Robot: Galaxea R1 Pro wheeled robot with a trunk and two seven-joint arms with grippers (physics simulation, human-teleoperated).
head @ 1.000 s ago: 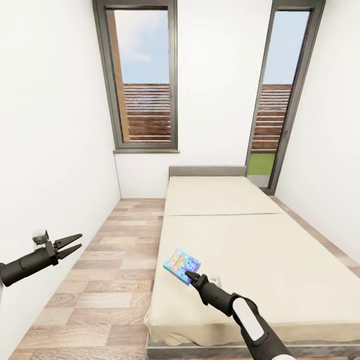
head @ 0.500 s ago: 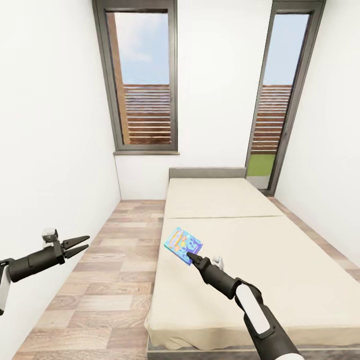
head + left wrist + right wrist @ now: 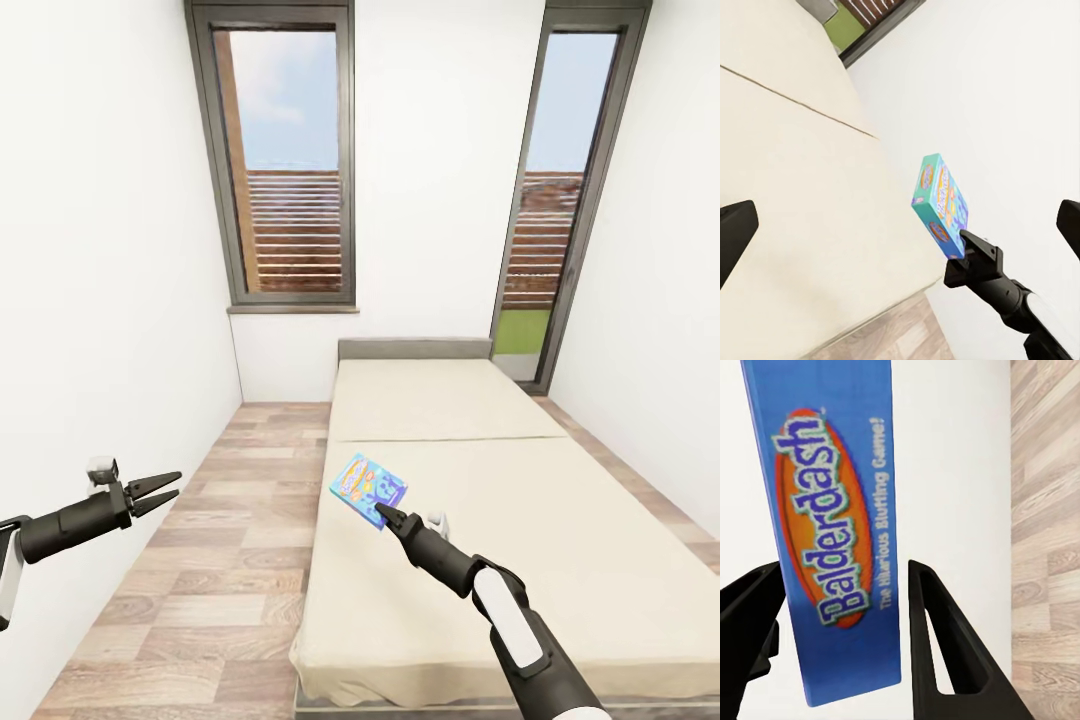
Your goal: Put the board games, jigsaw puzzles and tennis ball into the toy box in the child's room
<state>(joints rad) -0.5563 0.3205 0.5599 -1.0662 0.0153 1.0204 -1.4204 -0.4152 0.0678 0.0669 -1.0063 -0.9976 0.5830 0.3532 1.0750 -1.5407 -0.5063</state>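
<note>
My right end effector [image 3: 384, 515] holds the light-blue board game [image 3: 367, 490] by its near edge, lifted above the bed [image 3: 560, 520] close to the bed's left side. In the right wrist view the two black fingers [image 3: 945, 637] stand on both sides of the box [image 3: 840, 525], which has an orange logo reading "Balderdash". My left end effector [image 3: 160, 491] is spread apart and carries nothing, over the wooden floor [image 3: 220, 560] near the white wall [image 3: 100, 300].
</note>
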